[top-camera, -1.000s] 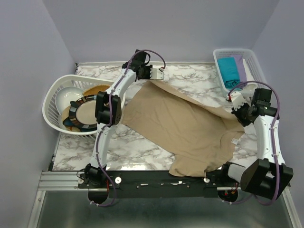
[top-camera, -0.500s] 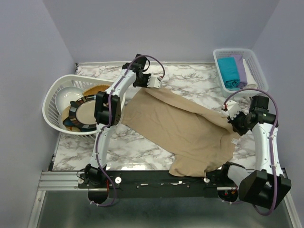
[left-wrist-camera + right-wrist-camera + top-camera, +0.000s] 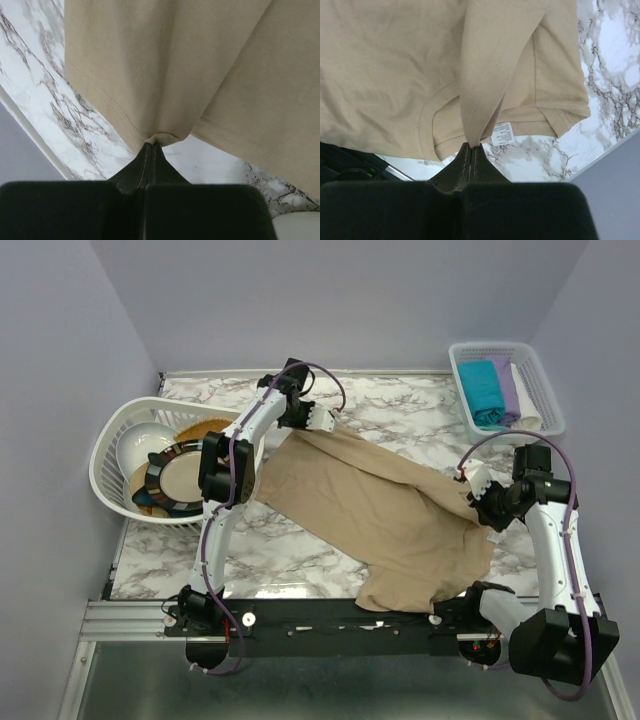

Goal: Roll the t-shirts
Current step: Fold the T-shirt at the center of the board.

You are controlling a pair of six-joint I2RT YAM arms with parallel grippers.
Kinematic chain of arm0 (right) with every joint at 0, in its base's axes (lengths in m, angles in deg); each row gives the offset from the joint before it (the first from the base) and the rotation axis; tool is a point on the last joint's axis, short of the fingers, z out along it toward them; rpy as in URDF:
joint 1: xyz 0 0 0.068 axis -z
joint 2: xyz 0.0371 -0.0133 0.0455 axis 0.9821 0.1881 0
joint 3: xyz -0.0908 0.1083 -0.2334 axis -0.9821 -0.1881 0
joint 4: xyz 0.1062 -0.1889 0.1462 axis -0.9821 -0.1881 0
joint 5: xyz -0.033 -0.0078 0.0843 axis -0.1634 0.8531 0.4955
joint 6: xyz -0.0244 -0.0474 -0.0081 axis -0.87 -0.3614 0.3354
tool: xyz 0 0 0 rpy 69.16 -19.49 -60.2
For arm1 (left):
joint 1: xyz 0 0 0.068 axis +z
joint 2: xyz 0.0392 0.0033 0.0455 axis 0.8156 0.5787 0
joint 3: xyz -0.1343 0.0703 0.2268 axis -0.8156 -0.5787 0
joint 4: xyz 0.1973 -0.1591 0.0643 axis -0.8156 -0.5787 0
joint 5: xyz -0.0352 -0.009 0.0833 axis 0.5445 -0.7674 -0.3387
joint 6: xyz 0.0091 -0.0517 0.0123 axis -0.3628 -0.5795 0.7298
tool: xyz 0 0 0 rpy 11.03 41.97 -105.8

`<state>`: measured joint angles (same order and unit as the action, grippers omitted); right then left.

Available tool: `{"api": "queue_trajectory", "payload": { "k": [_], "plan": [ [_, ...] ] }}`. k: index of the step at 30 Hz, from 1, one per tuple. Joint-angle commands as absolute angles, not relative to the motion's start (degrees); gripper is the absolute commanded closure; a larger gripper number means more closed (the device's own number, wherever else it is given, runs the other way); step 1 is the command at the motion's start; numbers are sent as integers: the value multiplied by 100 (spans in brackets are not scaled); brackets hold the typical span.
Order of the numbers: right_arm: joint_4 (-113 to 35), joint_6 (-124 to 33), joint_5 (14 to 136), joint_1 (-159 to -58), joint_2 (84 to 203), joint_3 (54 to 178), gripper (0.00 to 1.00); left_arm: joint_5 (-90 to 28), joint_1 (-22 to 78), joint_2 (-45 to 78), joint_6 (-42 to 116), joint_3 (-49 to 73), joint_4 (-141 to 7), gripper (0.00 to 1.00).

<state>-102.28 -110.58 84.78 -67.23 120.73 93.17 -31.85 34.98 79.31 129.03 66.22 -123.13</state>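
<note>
A large beige t-shirt (image 3: 380, 515) lies crumpled across the marble table, its near part hanging over the front edge. My left gripper (image 3: 325, 424) is shut on a hem fold of it at the far left corner; the pinch shows in the left wrist view (image 3: 152, 142). My right gripper (image 3: 470, 483) is shut on a strip of the same shirt at its right side, just above the white label (image 3: 503, 134); the pinch shows in the right wrist view (image 3: 472, 144). Teal (image 3: 481, 390), lilac (image 3: 506, 383) and white (image 3: 524, 390) rolled shirts lie in the far right basket.
A white slatted basket (image 3: 540, 365) stands at the back right. A round white basket (image 3: 105, 465) at the left holds a dark-rimmed patterned plate (image 3: 170, 480), a white bowl (image 3: 135, 445) and a golden-brown woven piece (image 3: 205, 427). The black rail (image 3: 330, 625) runs along the near edge.
Both grippers have moved nearer and lower with the beige shirt: the left from the far edge toward the middle, the right leftward and nearer. The raised far edge of the shirt has sunk.
</note>
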Motion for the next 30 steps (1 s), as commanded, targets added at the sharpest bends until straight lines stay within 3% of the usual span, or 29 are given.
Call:
{"api": "queue_trajectory", "payload": {
  "k": [1, 22, 23, 26, 30],
  "plan": [
    [-10509, -11162, 8425, -6764, 12039, 9118, 99, -3325, 3539, 7815, 12995, 6563, -12720, 100],
    [-10657, -12058, 7766, -6764, 11907, 8555, 100, -3597, 3548, 7929, 12907, 6668, -13581, 100],
    [-10702, -12067, 7749, -6756, 11916, 8572, 95, -3615, 3566, 7938, 12898, 6755, -13843, 95],
    [-10904, -12050, 7827, -6625, 11986, 8896, 62, -3492, 3645, 7938, 12846, 7239, -14188, 65],
    [-11010, -11998, 8214, -6352, 12380, 9687, 45, -3237, 3689, 7701, 12417, 7302, -13769, 46]
  ]
}}
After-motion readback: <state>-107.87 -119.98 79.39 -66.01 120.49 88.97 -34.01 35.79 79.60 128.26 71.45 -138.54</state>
